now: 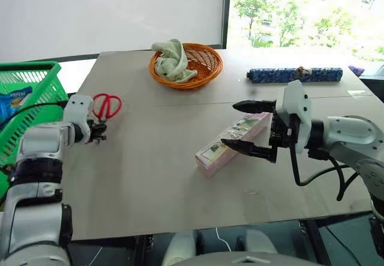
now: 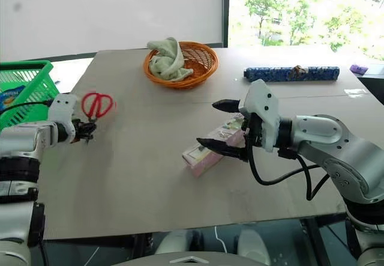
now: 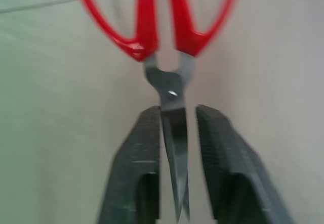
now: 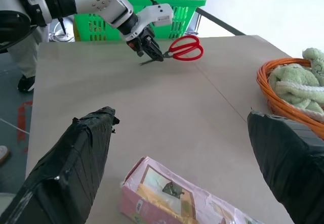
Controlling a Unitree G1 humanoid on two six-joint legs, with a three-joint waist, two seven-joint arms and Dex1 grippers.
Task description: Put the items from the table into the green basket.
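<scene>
One pair of scissors [image 1: 107,106] at left is between the left tool's opening fingers; the right tool [image 1: 245,128] gapes wide over one pink box [image 1: 231,143] at centre.

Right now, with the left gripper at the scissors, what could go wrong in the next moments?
1. The left gripper is opening around the thin blades of the scissors, with a gap showing beside one finger. They could swing or slip out on the way to the green basket.

2. The basket's rim stands above the table; a low carry may catch the red handles on it.

3. The right gripper hangs open well above the pink box and might nudge it if lowered.
</scene>
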